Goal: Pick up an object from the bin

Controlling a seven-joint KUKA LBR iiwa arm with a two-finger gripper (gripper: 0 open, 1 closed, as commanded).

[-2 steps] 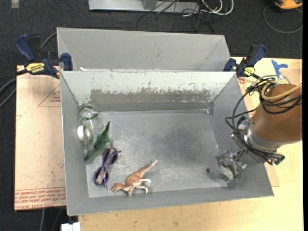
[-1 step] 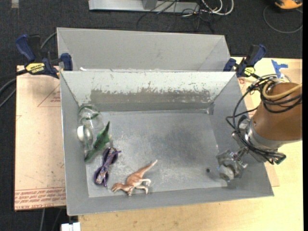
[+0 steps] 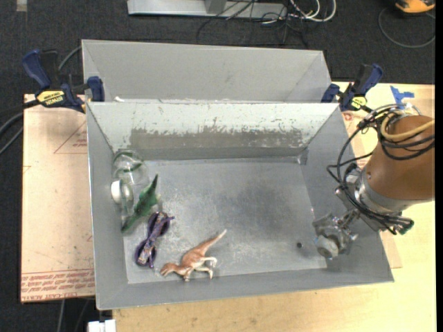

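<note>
My hand (image 3: pixel 332 242) hangs low, well right of the tan toy dinosaur (image 3: pixel 194 260), close to the bin's right wall (image 3: pixel 325 151) — wide or narrow, I cannot tell. Closing here likely grabs air or scrapes metal — the dinosaur is the nearest pick.

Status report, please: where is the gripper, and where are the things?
Gripper low at lower-right corner of bin, over bare floor. Tan dinosaur, purple glasses, green toy, clear cup: all far left. Path between clear.
</note>
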